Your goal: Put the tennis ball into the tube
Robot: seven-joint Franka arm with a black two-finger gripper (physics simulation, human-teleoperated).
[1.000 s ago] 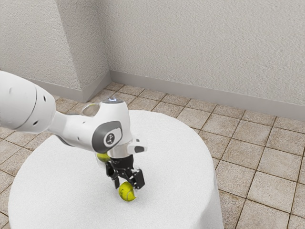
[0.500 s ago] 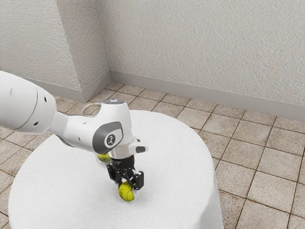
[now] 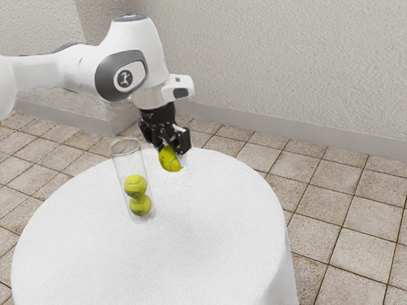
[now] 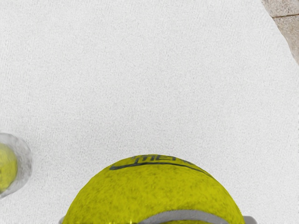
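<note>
High above the table, the black gripper (image 3: 170, 151) is shut on a yellow-green tennis ball (image 3: 170, 159). In the wrist view the held ball (image 4: 154, 196) sits large at the lower edge, with a bit of grey at either side of it. A clear tube (image 3: 121, 166) stands upright on the cloth, toward the exterior view's left from the gripper. Inside its lower part two balls are stacked, an upper ball (image 3: 135, 185) and a lower ball (image 3: 140, 205). The wrist view catches part of the tube (image 4: 24, 161) with a ball (image 4: 5, 167) inside.
The round table (image 3: 210, 235) wears a white cloth. Beyond its edge lies a tiled floor (image 3: 337, 210), and textured walls (image 3: 273, 63) rise behind. The tube's open rim (image 3: 125, 145) is at nearly the same picture height as the held ball.
My hand has closed on the ball and risen well up from the table with it. The tube, earlier mostly hidden behind the arm, has come into view.
</note>
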